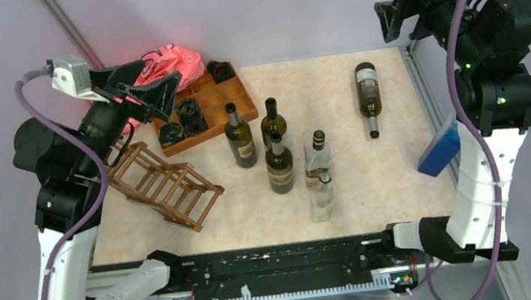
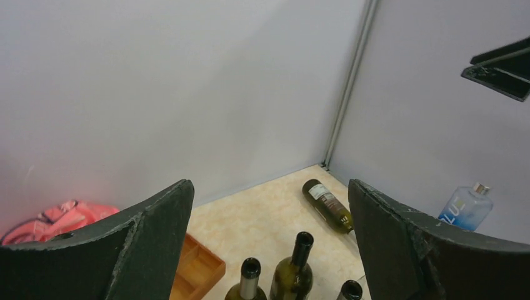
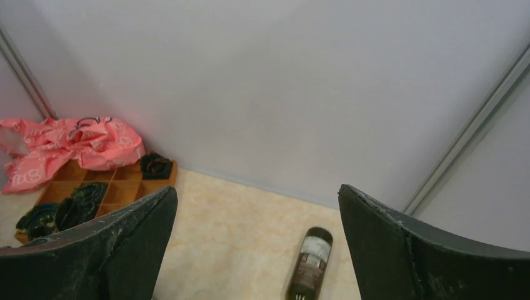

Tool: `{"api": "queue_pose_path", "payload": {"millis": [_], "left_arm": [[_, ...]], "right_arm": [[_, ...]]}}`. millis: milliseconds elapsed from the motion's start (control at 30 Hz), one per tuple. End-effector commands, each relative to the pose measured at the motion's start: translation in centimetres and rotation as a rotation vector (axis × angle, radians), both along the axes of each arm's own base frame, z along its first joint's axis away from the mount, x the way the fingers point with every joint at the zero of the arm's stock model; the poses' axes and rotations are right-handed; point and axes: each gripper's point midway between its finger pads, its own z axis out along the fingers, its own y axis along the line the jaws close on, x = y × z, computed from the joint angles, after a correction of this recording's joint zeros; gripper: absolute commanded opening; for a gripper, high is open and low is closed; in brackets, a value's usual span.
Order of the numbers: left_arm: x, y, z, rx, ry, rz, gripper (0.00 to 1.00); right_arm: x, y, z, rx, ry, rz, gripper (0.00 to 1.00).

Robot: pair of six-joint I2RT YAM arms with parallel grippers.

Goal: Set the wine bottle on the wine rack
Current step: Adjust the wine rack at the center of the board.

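The dark brown wooden wine rack (image 1: 164, 184) stands at the left of the table, with no bottle showing in it. One dark wine bottle (image 1: 368, 97) (image 2: 328, 206) (image 3: 309, 262) lies on its side at the back right. Three dark bottles (image 1: 240, 136) (image 2: 297, 269) stand upright mid-table, with two clear ones (image 1: 318, 157) beside them. My left gripper (image 1: 170, 98) (image 2: 269, 184) hangs open and empty above the rack's far end. High at the back right corner, my right gripper (image 1: 386, 21) (image 3: 257, 187) is open and empty, above and behind the lying bottle.
An orange-brown compartmented tray (image 1: 230, 97) (image 3: 119, 190) holding dark items sits at the back left. A pink bag (image 1: 166, 63) (image 3: 69, 147) lies behind it. A blue water bottle (image 1: 440, 149) (image 2: 465, 206) rests at the right edge by the right arm. Grey walls enclose the table.
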Motion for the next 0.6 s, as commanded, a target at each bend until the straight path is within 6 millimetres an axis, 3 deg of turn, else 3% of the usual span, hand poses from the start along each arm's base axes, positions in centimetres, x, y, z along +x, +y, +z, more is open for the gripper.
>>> {"api": "queue_pose_path", "payload": {"millis": [0,133,267,567], "left_arm": [[1.0,2.0,-2.3,-0.075,0.116,0.075,0.99],[1.7,3.6,-4.4,-0.121,0.189,0.137,0.99],[2.1,4.7,-6.6,-0.159,0.247,0.175,0.99],[2.6,4.7,-11.0,-0.257,0.33,0.146,0.99]], "right_arm": [[1.5,-0.9,-2.7,0.075,0.11,-0.053,0.99],[2.6,-0.6,-5.5,0.097,0.188,-0.031,0.99],[2.7,1.5,-8.2,0.062,0.217,0.097,0.99],[2.0,5.7,-16.4,-0.1,0.336,0.372,0.99]]}}
